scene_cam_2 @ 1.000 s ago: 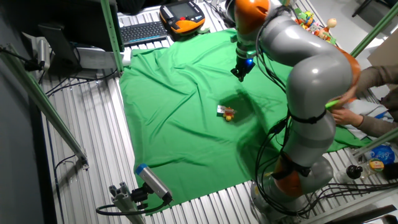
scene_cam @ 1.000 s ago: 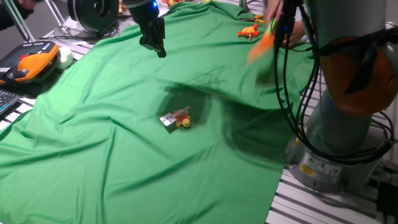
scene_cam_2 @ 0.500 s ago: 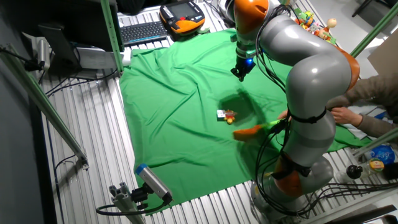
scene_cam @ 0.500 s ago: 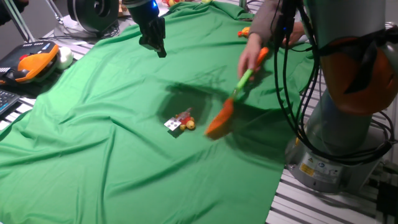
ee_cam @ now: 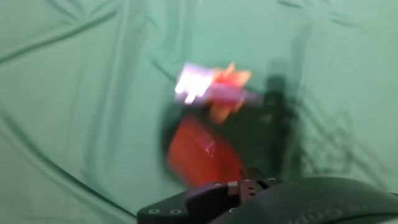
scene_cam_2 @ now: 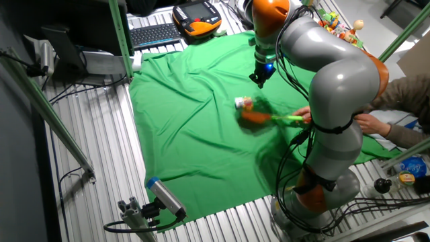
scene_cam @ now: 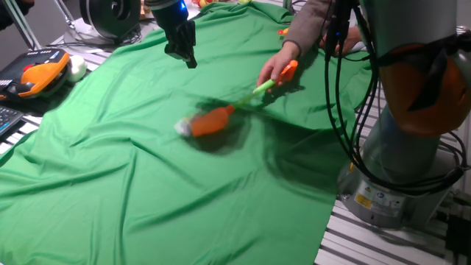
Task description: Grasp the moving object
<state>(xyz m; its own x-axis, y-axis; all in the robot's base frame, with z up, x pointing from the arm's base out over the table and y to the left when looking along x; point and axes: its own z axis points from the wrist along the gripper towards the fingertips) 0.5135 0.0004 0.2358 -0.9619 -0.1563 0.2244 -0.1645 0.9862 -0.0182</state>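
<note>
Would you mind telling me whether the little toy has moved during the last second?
Yes. The toy has slid left and slightly farther up the cloth, toward the gripper, pushed by the scoop.

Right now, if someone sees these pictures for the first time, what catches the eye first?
The orange scoop on its green handle, held by a person's hand, blurred against the small whitish toy mid-cloth. Next, the big grey robot arm, its gripper hanging above the green cloth, apart from the toy.

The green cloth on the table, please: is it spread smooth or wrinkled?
Wrinkled: the green cloth shows ridges and folds in both fixed views, with its far edge bunched.
</note>
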